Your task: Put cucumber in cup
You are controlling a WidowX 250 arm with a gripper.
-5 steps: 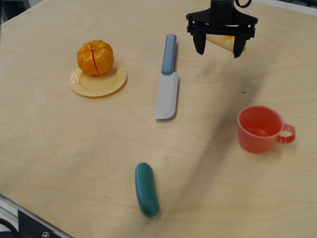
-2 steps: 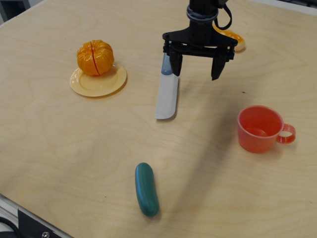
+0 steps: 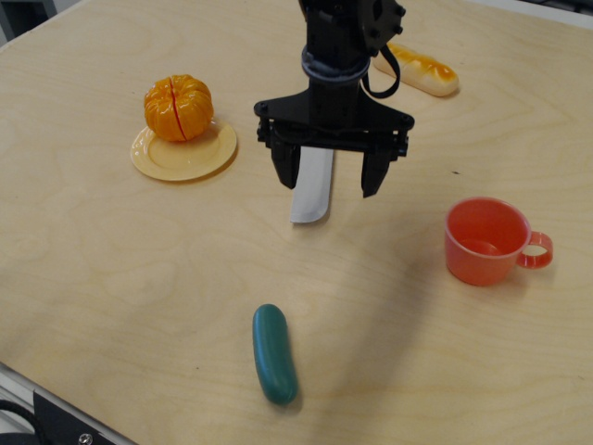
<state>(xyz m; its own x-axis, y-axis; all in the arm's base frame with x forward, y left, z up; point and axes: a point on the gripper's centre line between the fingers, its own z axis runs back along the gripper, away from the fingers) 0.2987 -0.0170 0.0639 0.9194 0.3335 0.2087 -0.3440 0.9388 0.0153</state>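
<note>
My fingers (image 3: 283, 171) hang spread wide above the grey knife blade (image 3: 312, 190) at mid-bench. Bare bench (image 3: 139, 278) runs from there to the cucumber (image 3: 274, 353) near the front edge, open on every side. The cup (image 3: 485, 241) stands alone toward the right edge, its mouth uncovered. The plate (image 3: 183, 153) with its orange fruit (image 3: 178, 108) sits left, and the bread roll (image 3: 419, 69) by the far edge.

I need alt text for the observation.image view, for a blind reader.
An open black gripper hangs over a wooden table, above a toy knife; a green cucumber lies nearer the camera, an orange-red cup at right, an orange on a yellow plate at left.
</note>
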